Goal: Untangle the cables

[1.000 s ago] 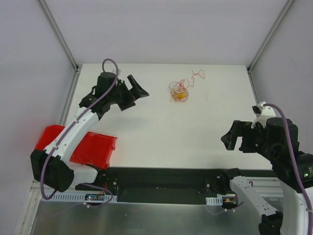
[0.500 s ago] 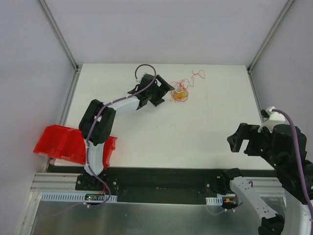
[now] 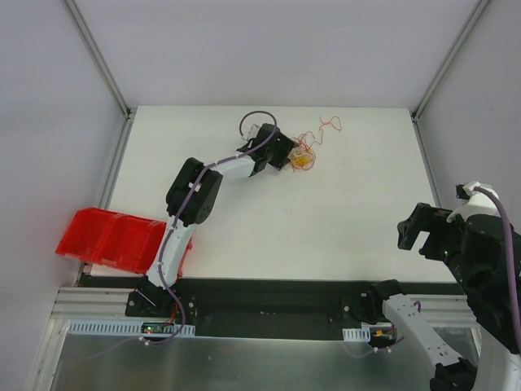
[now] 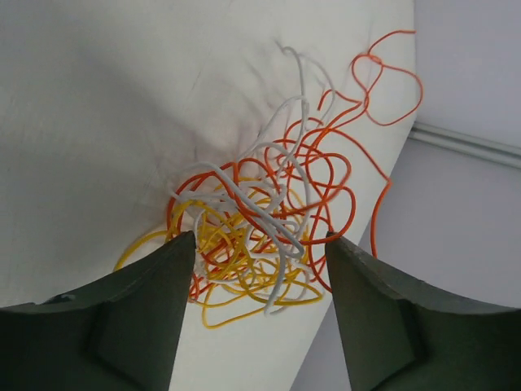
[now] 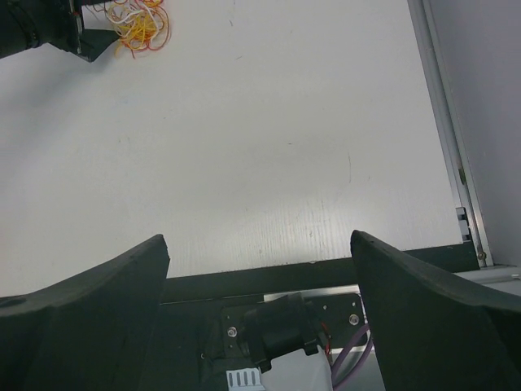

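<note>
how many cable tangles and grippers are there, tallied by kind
tangle of cables: 1
grippers: 2 (left gripper, right gripper)
total: 3

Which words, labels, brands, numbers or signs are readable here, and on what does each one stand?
No readable text anywhere.
The table, the red bin and the cables bear no print.
The white ribbed strip at the near edge may carry marks, but it is too small to read.
</note>
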`<act>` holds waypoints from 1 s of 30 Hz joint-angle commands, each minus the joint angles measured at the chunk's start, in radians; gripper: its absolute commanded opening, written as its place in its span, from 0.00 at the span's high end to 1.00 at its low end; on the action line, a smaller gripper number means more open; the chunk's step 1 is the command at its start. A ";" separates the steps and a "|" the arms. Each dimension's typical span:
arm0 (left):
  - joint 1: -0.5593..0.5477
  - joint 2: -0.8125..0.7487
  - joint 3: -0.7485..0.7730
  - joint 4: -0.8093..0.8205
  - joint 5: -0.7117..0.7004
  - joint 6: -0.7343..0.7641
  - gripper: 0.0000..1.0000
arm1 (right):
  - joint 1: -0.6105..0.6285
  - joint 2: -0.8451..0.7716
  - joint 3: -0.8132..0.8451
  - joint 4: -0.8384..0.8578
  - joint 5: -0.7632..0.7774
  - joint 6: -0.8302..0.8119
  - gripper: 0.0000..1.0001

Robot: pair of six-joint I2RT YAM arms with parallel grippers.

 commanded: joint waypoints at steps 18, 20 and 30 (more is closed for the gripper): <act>0.008 -0.783 -0.743 -0.216 0.243 0.507 1.00 | -0.001 0.095 -0.385 -0.109 -0.299 0.154 0.04; -0.009 -0.880 -0.833 -0.264 0.242 0.536 1.00 | -0.003 0.109 -0.431 -0.033 -0.308 0.197 0.04; -0.041 -1.086 -0.932 -0.407 0.218 0.631 0.92 | 0.115 0.285 -0.557 0.375 -0.271 0.432 0.04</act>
